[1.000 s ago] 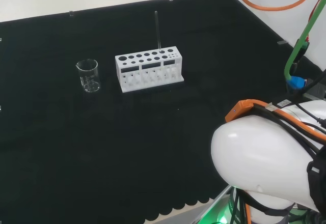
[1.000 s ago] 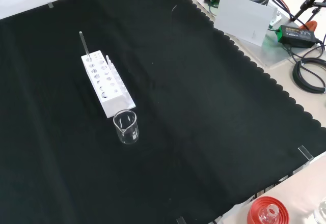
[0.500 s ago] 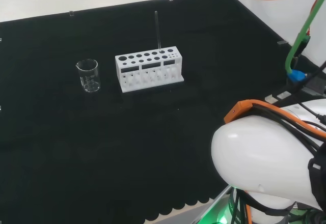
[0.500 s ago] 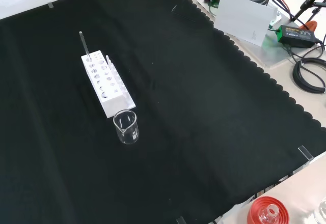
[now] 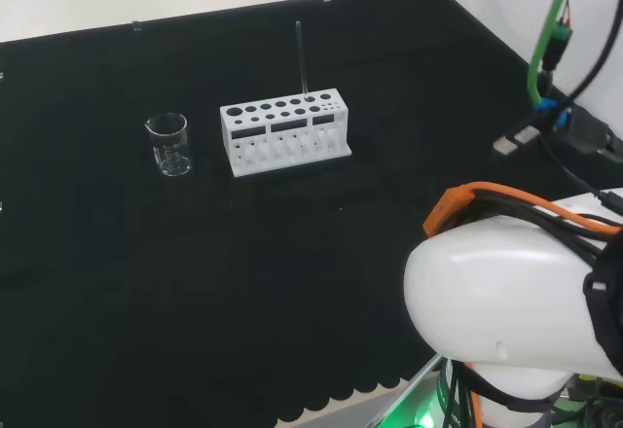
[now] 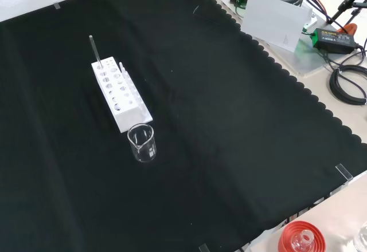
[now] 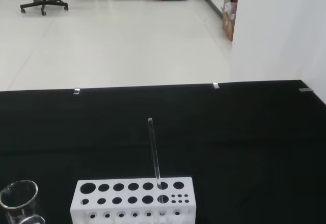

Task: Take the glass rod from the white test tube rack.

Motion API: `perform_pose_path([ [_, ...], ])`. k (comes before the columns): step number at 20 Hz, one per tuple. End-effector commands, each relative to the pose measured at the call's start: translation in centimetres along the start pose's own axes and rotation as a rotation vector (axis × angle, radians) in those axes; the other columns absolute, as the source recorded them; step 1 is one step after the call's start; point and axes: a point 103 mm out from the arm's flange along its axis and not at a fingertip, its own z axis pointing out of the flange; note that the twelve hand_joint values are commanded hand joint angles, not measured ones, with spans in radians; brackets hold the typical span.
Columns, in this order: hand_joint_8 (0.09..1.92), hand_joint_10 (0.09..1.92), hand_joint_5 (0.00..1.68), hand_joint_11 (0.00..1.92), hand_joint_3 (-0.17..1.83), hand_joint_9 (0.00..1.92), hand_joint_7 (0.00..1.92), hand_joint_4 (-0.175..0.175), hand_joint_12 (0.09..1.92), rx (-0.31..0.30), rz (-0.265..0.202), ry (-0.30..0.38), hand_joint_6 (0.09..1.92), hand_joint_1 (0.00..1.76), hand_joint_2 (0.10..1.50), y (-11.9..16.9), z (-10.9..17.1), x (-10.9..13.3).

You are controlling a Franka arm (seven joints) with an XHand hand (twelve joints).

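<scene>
A white test tube rack (image 5: 284, 133) with two rows of round holes stands on the black cloth. A thin glass rod (image 5: 301, 58) stands upright in a hole near the rack's right end in the head view. In the front view the rack (image 6: 120, 93) runs lengthwise away from the camera and the rod (image 6: 94, 51) rises from its far end. The wrist view looks at the rack (image 7: 134, 200) and the rod (image 7: 154, 151) from some way off.
A small clear glass beaker (image 5: 168, 144) stands left of the rack in the head view, nearer than the rack (image 6: 141, 142) in the front view. The arm's white link (image 5: 506, 302) fills the head view's lower right. A red ribbed stand (image 6: 300, 237) sits off the cloth's near edge.
The arm's upper parts and cables at the head view's top right have shifted upward and out of the picture. The rack, rod and beaker have not moved.
</scene>
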Motion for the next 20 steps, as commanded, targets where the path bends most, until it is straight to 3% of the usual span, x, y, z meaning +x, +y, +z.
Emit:
perform_pose_path([
  [1, 0.77, 0.94, 0.32, 0.26, 0.1, 0.33, 0.25, 0.042, 1.47, 0.002, -0.046, -0.034, 0.09, 0.4, 0.97, 4.5, -0.1, 0.9],
  [20, 0.78, 0.86, 0.39, 0.45, 0.09, 0.51, 0.34, 0.034, 1.39, 0.088, -0.154, -0.043, 0.09, 0.58, 0.92, 11.9, 3.6, 2.4],
])
